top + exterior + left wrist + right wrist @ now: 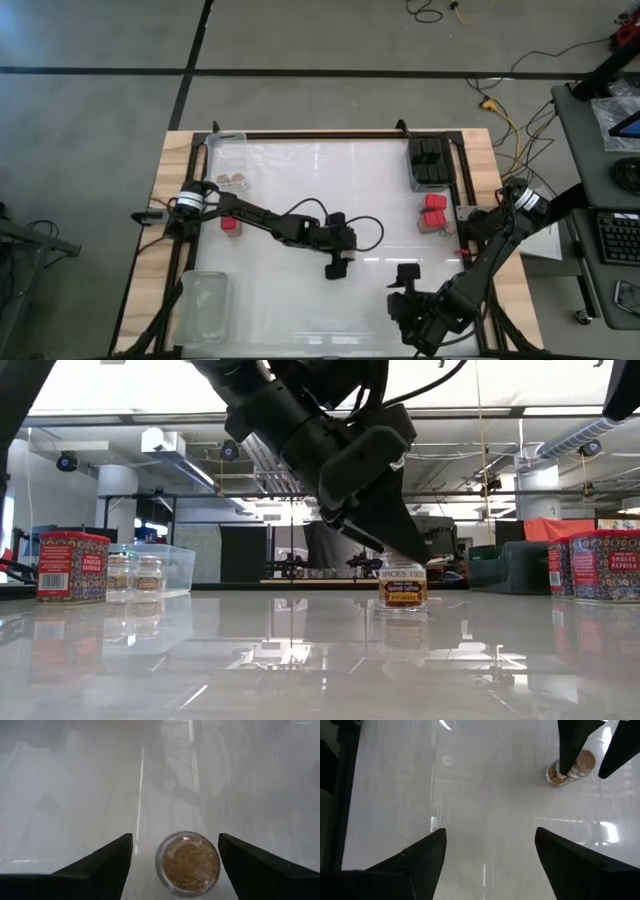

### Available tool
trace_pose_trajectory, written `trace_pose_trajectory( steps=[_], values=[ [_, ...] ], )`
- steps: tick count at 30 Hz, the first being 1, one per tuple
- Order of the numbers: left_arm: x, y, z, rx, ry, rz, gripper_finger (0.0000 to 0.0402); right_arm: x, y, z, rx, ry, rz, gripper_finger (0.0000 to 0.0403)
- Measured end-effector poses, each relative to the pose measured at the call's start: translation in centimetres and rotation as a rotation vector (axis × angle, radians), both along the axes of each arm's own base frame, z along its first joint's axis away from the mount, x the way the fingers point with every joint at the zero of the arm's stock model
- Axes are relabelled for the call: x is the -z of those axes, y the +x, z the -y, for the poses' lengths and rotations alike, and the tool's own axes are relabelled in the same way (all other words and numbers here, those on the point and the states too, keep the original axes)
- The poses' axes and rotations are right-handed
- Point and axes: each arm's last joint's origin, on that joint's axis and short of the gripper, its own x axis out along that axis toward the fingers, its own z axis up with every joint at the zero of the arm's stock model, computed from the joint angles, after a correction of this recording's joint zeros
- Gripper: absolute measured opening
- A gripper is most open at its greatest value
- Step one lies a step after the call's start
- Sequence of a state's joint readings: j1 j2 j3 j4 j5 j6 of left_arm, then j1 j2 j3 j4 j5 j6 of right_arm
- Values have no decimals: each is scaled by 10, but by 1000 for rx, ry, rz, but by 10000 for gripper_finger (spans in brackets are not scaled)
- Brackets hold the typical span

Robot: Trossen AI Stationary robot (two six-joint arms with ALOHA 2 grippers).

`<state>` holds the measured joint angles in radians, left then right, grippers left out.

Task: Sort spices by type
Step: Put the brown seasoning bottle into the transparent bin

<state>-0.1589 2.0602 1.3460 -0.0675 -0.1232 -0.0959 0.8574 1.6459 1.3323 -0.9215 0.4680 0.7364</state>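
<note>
- Spices are partly grouped: two tan-topped jars (237,181) sit at the far left by a red tin (231,225), two more red tins (433,208) stand at the right, and black boxes (429,163) fill the far right corner.
- One loose round jar (188,862) stands mid-bench, upright, directly under the left gripper (336,268).
- Left gripper's fingers (97,865) straddle that jar, spread wide with clear gaps on both sides; nothing is gripped yet.
- Right gripper (404,283) waits near the front of the bench, fingers apart and empty, the jar (571,767) well beyond it.
- Risk, as I judge it: the jar sits closer to one finger than the other, so closing could nudge it sideways across the glossy bench (320,180) or tip it.
- A grip only on the lid could also let the smooth jar slip during the lift.
- Another hazard is carrying it to the far left and knocking the jars already there.
</note>
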Motion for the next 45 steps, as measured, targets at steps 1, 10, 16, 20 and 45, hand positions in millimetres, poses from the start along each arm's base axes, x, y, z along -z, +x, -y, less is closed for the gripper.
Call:
trace_pose_trajectory(
  steps=[1, 10, 16, 20, 45],
  values=[
    [0, 0, 0, 6, -6, -5, 277, 0, 0, 0, -1, 2, -3, 297],
    [1, 0, -1, 5, -8, -9, 267, 0, 0, 0, 2, 5, -3, 288],
    [1, -1, -1, -5, -18, -10, 227, 0, 0, 0, 2, 5, -3, 274],
    [3, -2, -1, -6, -17, -19, 199, 0, 0, 0, 3, 5, -2, 267],
    [-132, -110, -18, -80, 133, 11, 165, -1, 2, -1, 15, 19, 21, 263]
  ],
)
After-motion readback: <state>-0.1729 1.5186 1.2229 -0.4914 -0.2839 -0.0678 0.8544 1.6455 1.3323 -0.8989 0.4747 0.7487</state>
